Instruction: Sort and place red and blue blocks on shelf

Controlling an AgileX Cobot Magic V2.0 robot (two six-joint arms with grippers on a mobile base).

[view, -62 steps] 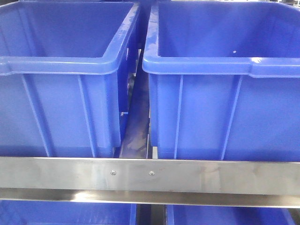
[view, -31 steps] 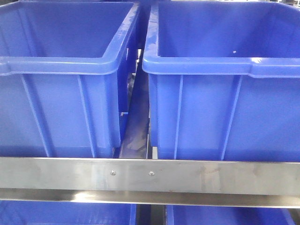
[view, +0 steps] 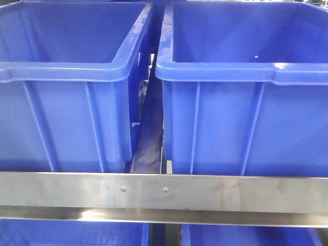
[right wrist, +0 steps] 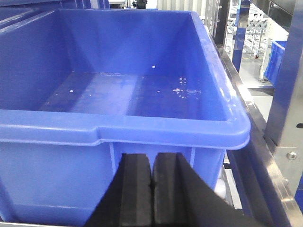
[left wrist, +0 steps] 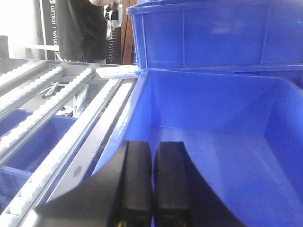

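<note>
Along the bottom of the front view runs the shelf's [view: 205, 192] steel front rail, two small screws [view: 144, 189] at its middle. Just behind it, two blue bins [view: 66, 72] stand side by side, a narrow gap [view: 149, 133] between their walls. In the left wrist view the left gripper [left wrist: 152, 189] has its pads pressed together, nothing between, low over a bin's [left wrist: 265, 156] bare floor, roller tracks [left wrist: 52, 118] alongside. The right gripper [right wrist: 151, 194], also closed on nothing, sits before another bin's rim [right wrist: 142, 127]; only white specks inside. No block shows in any view
</note>
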